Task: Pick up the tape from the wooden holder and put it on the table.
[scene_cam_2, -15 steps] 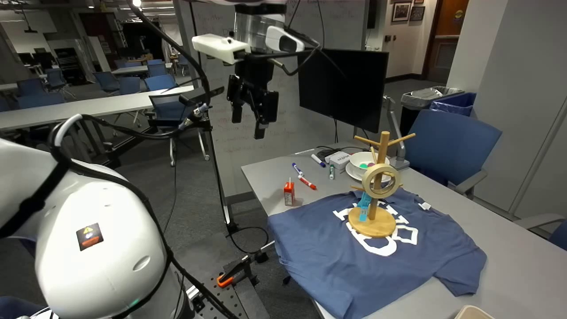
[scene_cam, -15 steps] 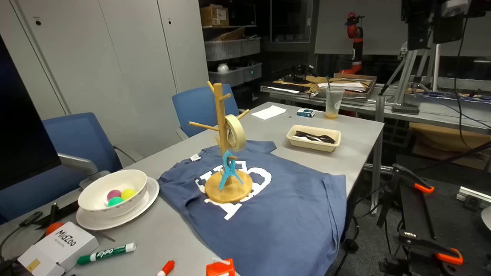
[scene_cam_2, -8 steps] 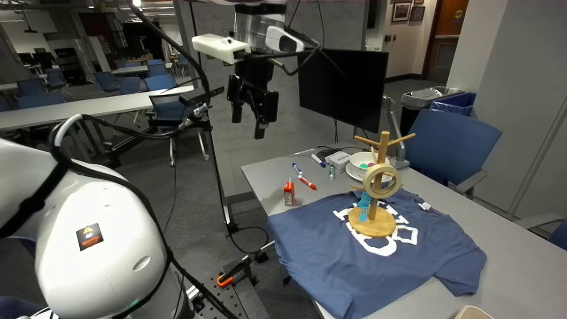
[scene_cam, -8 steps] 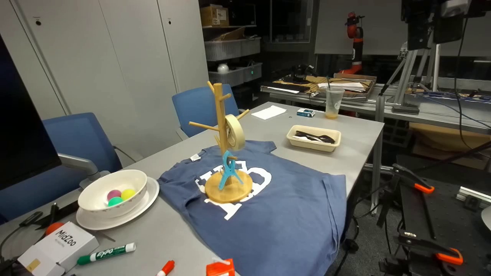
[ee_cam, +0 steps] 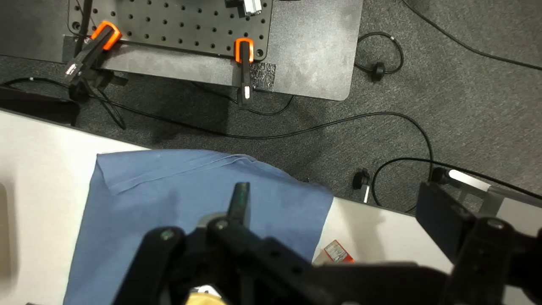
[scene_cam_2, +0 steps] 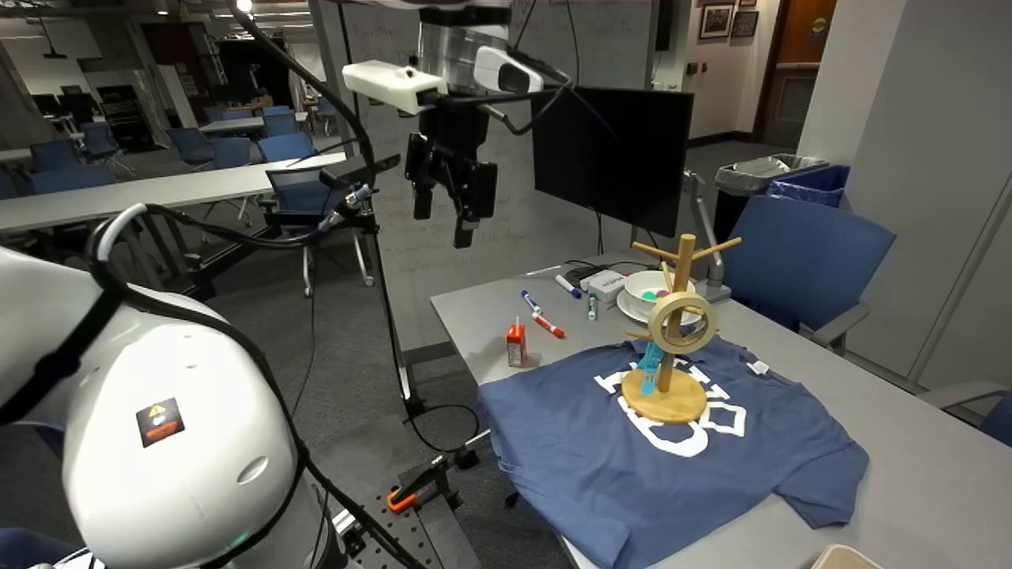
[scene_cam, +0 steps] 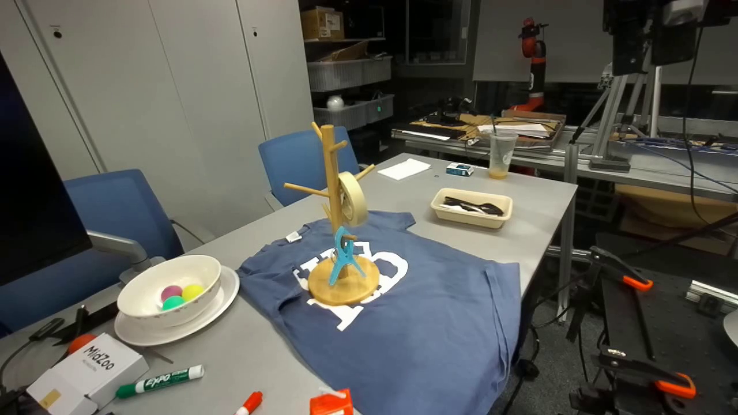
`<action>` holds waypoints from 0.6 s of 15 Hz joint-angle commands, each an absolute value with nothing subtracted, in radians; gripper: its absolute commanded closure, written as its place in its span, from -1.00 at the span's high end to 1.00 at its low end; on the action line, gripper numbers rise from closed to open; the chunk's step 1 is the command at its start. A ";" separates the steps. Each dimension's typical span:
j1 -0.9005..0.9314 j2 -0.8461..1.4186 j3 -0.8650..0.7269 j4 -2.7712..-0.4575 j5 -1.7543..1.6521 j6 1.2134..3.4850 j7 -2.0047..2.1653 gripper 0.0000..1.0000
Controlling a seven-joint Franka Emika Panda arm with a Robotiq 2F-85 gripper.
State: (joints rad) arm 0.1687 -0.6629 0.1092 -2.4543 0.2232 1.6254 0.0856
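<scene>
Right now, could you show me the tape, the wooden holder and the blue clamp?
Tape [scene_cam: 358,199], in an exterior view: outer band.
Wooden holder [scene_cam: 332,164], in an exterior view: upright post.
Blue clamp [scene_cam: 345,256], in an exterior view: central body.

In an exterior view, right of and below gripper [scene_cam_2: 445,215]: table [scene_cam_2: 909,474]; on table, shirt [scene_cam_2: 680,470]; on shirt, wooden holder [scene_cam_2: 676,405], upright; on holder's pegs, tape [scene_cam_2: 657,324], and, lower, clip [scene_cam_2: 650,368].
Below and slightly right of gripper: carton [scene_cam_2: 516,348] and markers [scene_cam_2: 549,325], on table.
Right of and below gripper, behind holder: bowl [scene_cam_2: 636,292], on plate [scene_cam_2: 628,307], on table.

Downward tool [scene_cam_2: 444,220], jaws apart.
</scene>
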 commanded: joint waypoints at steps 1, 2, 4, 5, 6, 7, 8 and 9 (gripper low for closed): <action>0.153 -0.663 0.121 -2.452 0.229 1.622 0.078 1.00; 0.153 -0.663 0.121 -2.452 0.229 1.622 0.078 1.00; 0.153 -0.663 0.121 -2.452 0.229 1.622 0.078 1.00; 0.153 -0.663 0.121 -2.452 0.229 1.622 0.078 1.00; 0.153 -0.663 0.121 -2.452 0.229 1.622 0.078 1.00; 0.153 -0.663 0.121 -2.452 0.229 1.622 0.078 1.00; 0.149 -0.661 0.126 -2.455 0.220 1.637 0.082 1.00; 0.143 -0.659 0.131 -2.459 0.211 1.651 0.091 1.00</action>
State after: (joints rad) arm 0.1667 -0.6625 0.1103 -2.4561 0.2228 1.6259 0.0855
